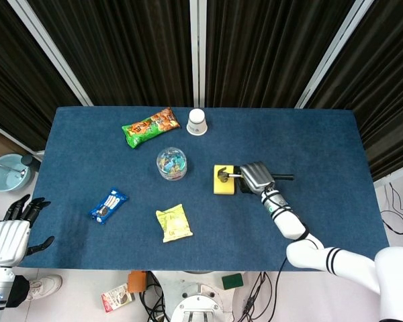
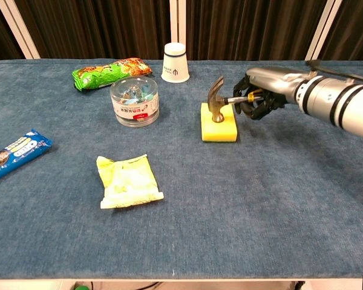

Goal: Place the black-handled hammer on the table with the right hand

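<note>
My right hand point(image 2: 260, 90) point(image 1: 254, 177) grips the black-handled hammer point(image 2: 217, 101) near its neck. The metal head point(image 1: 222, 176) hangs over the yellow sponge point(image 2: 218, 127) point(image 1: 220, 186) in the middle of the table; whether it touches the sponge I cannot tell. The black handle point(image 1: 281, 178) sticks out to the right behind the hand. My left hand point(image 1: 15, 231) hangs off the table's left front corner with its fingers spread and nothing in it.
On the blue table point(image 1: 322, 147) lie a green snack bag point(image 1: 150, 125), a white paper cup point(image 1: 197, 121), a clear round tub point(image 1: 171, 163), a blue cookie pack point(image 1: 108, 204) and a yellow packet point(image 1: 173, 223). A bowl point(image 1: 5, 172) sits off the left edge.
</note>
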Controlling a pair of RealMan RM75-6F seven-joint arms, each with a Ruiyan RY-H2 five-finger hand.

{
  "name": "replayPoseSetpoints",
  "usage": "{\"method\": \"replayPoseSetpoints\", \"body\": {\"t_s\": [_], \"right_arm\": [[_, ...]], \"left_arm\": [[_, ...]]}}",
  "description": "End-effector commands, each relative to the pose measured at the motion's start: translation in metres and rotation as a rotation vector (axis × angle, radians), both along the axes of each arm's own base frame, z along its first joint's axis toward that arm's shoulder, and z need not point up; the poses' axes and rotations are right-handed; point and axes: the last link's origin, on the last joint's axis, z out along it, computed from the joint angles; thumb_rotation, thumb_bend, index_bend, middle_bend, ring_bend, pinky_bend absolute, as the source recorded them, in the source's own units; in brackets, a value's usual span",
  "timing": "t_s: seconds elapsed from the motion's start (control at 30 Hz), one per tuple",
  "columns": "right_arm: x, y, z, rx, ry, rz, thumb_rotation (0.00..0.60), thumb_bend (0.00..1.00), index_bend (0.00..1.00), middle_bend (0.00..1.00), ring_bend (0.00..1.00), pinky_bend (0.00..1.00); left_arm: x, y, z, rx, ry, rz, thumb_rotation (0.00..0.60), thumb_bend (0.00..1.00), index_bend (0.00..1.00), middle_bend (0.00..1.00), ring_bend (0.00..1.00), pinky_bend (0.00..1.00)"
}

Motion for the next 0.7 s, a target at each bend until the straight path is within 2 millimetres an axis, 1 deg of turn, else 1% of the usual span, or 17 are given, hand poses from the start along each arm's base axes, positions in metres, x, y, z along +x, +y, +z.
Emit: {"method": "replayPoseSetpoints", "body": {"t_s": [0.03,0.13,0.23,0.33,0.4,0.63,0.7], "right_arm": [[0.007,0.0,0.007,-0.025,-0.074,-0.011,0.6,1.0,0.98,0.82,0.71,0.88],[0.014,0.002,0.023,-0.043,-0.184,-0.024,0.6,1.0,0.99,0.82,0.71,0.88],[0.015,0.004,0.035,-0.046,-0.241,-0.029,0.6,1.0,0.99,0.82,0.71,0.88],[0.013,0.005,0.037,-0.042,-0.245,-0.04,0.6,1.0,0.99,0.82,0.71,0.88],[0.01,0.006,0.033,-0.032,-0.229,-0.05,0.6,1.0,0.99,0.82,0.71,0.88],[-0.006,0.0,-0.001,0.021,-0.107,-0.095,0.6,1.0,0.99,0.82,0.71,0.88],[-0.008,0.0,-0.008,0.026,-0.079,-0.097,0.6,1.0,0.99,0.82,0.72,0.88]], "left_arm": [[-0.001,-0.001,0.001,0.005,0.001,0.0,0.6,0.14,0.2,0.17,0.05,0.11],[0.0,-0.001,0.002,0.012,0.001,-0.001,0.6,0.14,0.2,0.17,0.05,0.11],[0.001,-0.001,0.002,0.011,0.0,-0.007,0.6,0.14,0.2,0.17,0.05,0.11],[0.003,0.001,0.001,0.007,0.0,-0.014,0.6,0.14,0.2,0.17,0.05,0.11],[0.004,0.001,0.0,0.004,-0.001,-0.017,0.6,0.14,0.2,0.17,0.05,0.11],[0.001,0.002,-0.002,-0.004,-0.004,-0.008,0.6,0.14,0.2,0.17,0.05,0.11],[0.0,0.002,-0.003,-0.005,-0.004,-0.007,0.6,0.14,0.2,0.17,0.05,0.11]]}}
